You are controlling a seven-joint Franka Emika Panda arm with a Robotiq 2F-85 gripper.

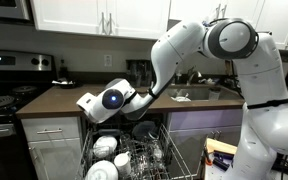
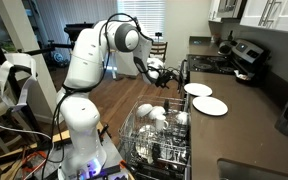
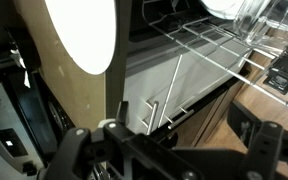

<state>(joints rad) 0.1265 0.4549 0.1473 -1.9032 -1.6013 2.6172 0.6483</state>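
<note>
Jaws apart, empty, by counter [image 2: 252,118] edge nr 2 white plates [image 2: 197,89], loaded dishwasher rack [image 2: 133,128] below

The arm [image 1: 184,45] is glossy white, with rounded segments and dark grey joint rings; its gripper [image 2: 164,74] and fingers [image 3: 264,142] are black.

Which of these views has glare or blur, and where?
Wrist view: the round white plate is blown out to featureless white, and the black end effector looks dark and soft. In an exterior view, the daylit window behind the white robot arm glares; both exterior views are otherwise fairly sharp.
</note>
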